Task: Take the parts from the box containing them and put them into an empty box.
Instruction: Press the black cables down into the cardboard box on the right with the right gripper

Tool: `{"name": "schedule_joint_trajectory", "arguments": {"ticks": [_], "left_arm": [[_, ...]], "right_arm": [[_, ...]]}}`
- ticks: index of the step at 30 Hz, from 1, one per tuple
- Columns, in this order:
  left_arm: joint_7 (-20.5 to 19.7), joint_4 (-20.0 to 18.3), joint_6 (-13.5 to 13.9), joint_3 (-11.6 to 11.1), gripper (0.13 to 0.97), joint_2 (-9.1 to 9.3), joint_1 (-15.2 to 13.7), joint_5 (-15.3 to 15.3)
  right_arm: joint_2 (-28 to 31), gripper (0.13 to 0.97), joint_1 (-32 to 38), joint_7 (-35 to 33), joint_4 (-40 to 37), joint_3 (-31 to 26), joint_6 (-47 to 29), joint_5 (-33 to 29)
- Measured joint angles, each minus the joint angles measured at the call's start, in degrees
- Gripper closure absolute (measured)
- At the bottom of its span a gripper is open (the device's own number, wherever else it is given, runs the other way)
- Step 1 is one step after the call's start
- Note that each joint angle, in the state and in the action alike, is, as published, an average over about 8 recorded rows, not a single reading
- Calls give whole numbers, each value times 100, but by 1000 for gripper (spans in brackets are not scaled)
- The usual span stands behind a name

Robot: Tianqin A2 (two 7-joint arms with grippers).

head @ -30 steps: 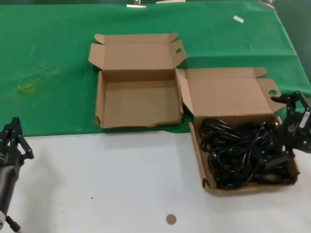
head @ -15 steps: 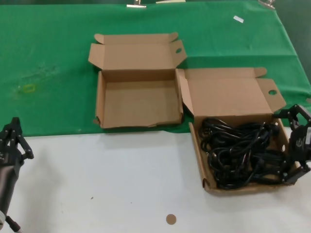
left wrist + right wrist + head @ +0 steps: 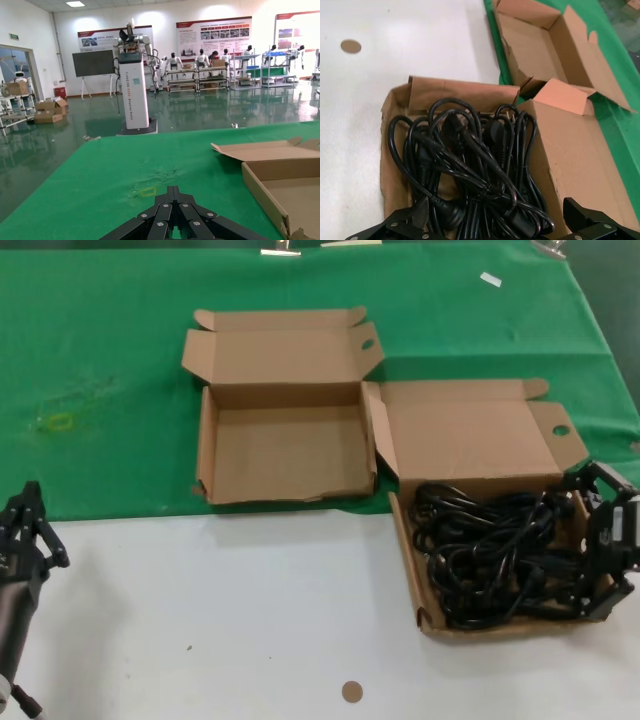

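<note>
now the right gripper [image 3: 598, 540], a black two-fingered claw, sits lower and further out toward the right-hand edge of the shallow brown cardboard box with cords [image 3: 432, 617] than it did a second ago, when it hung higher beside the lid flap with the round hole. its jaws are spread wide, as the right wrist view shows, with one black finger [image 3: 402, 221] on each side of the heap and nothing between them yet. that reads as the approach to a first pick; no cord has left the box.

the tangled black power cords [image 3: 495, 555] lie in that box at the table's near right, on the white surface. the pile runs longest across the box from left to right, loops overlapping, so no single bundle has a clear heading. one moulded plug [image 3: 451, 124] near the middle of the heap points roughly toward the box's front wall.

the empty brown cardboard box [image 3: 288, 454] stands open on the green cloth [image 3: 110, 370], just beside the full one's lid and to its left.

the left gripper [image 3: 22, 530] waits at the near left edge, fingers drawn together in the left wrist view.
</note>
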Motion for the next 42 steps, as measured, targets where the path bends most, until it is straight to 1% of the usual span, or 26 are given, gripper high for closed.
{"name": "schedule_joint_trajectory", "arguments": {"ticks": [6,10,18,19,27,31,39,40,42], "left_arm": [[0,0,0,0,953,0,0,0],[0,0,0,0,953,0,0,0],[0,0,0,0,953,0,0,0],[0,0,0,0,953,0,0,0],[0,0,0,0,953,0,0,0],[0,0,0,0,953,0,0,0],[0,0,0,0,953,0,0,0],[0,0,0,0,953,0,0,0],[0,0,0,0,953,0,0,0]], "right_arm": [[-333,168,335,-62,-258,-37,-305,-400],[-508,168,498,-76,-365,-46,-468,-588],[-728,279,643,-92,-456,-30,-705,-828],[-745,279,647,-93,-462,-26,-726,-850],[-840,461,636,-106,-503,15,-843,-993],[-881,461,640,-116,-531,40,-871,-1052],[-980,683,702,-147,-620,80,-892,-1173],[-991,683,712,-156,-632,82,-895,-1188],[-1011,721,730,-179,-654,85,-904,-1214]]}}
